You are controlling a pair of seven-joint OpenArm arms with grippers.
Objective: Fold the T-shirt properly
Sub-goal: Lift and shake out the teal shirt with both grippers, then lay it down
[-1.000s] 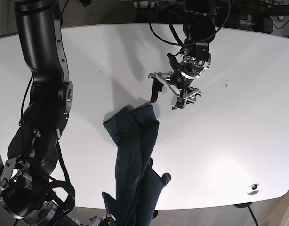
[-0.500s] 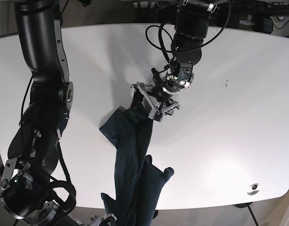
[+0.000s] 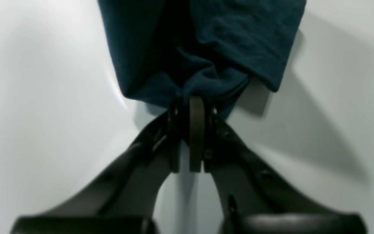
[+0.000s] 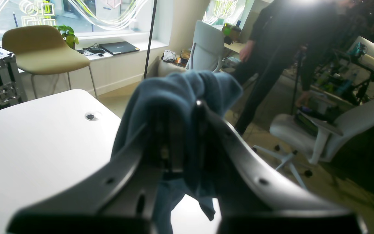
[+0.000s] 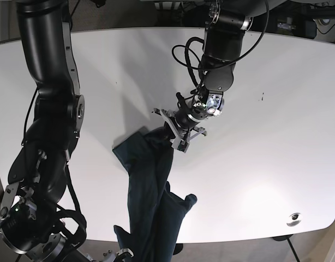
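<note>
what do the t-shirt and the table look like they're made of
T-shirt: soft knit fabric, probably cotton jersey, dark teal and matte; it bunches into limp folds where the left claw pinches it. Table: smooth white top, likely laminate or painted board, with a slight sheen that catches soft reflections.

white table, tan stool, laptop, grey office chairs, standing person

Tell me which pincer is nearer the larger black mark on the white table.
Left. The left pincer grips the dark blue T-shirt mid-table, closer to the larger black mark; the right pincer holds it at the near edge.
</note>
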